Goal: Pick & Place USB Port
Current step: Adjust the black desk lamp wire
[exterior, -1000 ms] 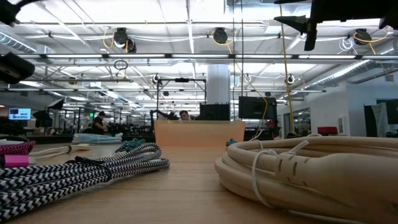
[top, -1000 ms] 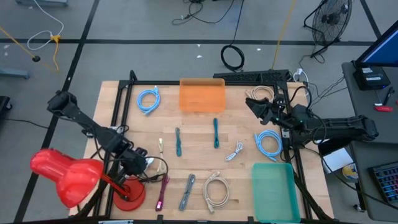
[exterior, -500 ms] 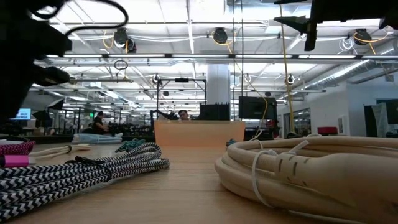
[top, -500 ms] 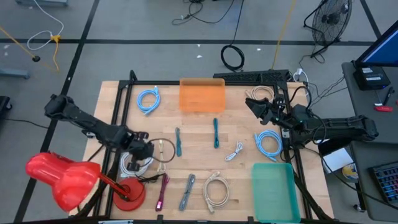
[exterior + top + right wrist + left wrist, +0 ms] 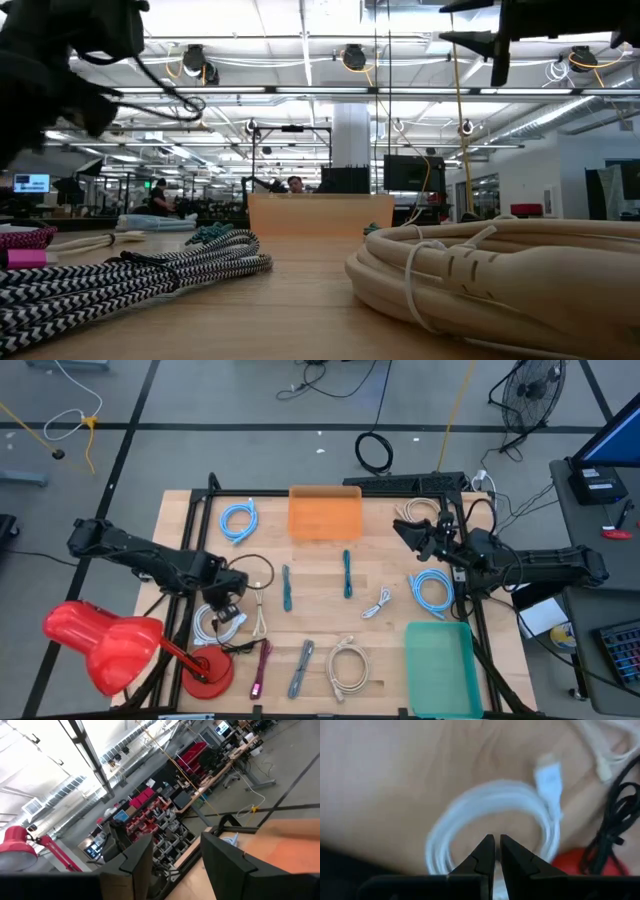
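The white USB cable (image 5: 212,623), a loose coil with its plug (image 5: 549,776) showing, lies on the tabletop (image 5: 390,560) at about 7 o'clock from the left pincer (image 5: 233,598), whose fingers are together and hold nothing (the wrist view is blurred). The left arm reaches in low from 9 o'clock. The right pincer (image 5: 403,530) waits near 2 o'clock, fingers apart, raised and empty.

No text, label or number can be read on anything here.
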Tool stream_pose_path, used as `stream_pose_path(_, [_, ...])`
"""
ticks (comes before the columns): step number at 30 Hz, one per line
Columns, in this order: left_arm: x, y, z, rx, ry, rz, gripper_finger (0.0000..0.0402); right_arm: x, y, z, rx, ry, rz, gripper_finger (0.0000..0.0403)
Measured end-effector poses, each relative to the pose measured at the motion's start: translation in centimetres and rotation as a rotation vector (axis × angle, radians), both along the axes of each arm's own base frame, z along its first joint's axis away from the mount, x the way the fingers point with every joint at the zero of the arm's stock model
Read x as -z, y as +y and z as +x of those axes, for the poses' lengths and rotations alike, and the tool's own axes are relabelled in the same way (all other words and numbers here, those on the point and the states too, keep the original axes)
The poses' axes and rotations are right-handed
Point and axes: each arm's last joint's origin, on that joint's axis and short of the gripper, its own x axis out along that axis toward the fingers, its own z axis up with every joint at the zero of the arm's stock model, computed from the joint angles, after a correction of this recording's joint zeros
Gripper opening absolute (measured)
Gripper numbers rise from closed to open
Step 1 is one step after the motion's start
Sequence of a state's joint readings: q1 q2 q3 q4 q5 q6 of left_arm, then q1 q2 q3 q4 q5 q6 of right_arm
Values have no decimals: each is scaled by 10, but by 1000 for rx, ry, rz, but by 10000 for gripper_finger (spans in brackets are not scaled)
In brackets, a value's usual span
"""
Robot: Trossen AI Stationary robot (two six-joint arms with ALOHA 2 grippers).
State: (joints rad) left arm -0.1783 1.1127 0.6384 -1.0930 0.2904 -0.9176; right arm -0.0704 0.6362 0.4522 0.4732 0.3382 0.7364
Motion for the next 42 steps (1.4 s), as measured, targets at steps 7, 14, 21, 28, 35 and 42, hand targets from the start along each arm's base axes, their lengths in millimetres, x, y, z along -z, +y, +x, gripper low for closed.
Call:
stream_pose_path(7, [-1, -5, -2, -182, 76, -26, 31, 1, 0, 0, -3, 5, 11, 155])
stream_pose_path(14, [-2, -6, -3, -205, 102, -60, 69, 3, 0, 1, -2, 27, 5, 155])
stream_pose_path(21, [0, -8, -1, -213, 140, -115, 194, 7, 0, 1, -2, 71, 5, 155])
stream_pose_path(28, [11, -18, 2, -184, 213, -81, 252, 6, 0, 1, -1, 71, -3, 155])
stream_pose_path(35, [34, -31, 3, -173, 225, -49, 255, 6, 0, 1, -1, 70, -3, 155])
stream_pose_path(42, [37, -32, 3, -191, 201, -14, 255, 6, 0, 1, 0, 70, -4, 155])
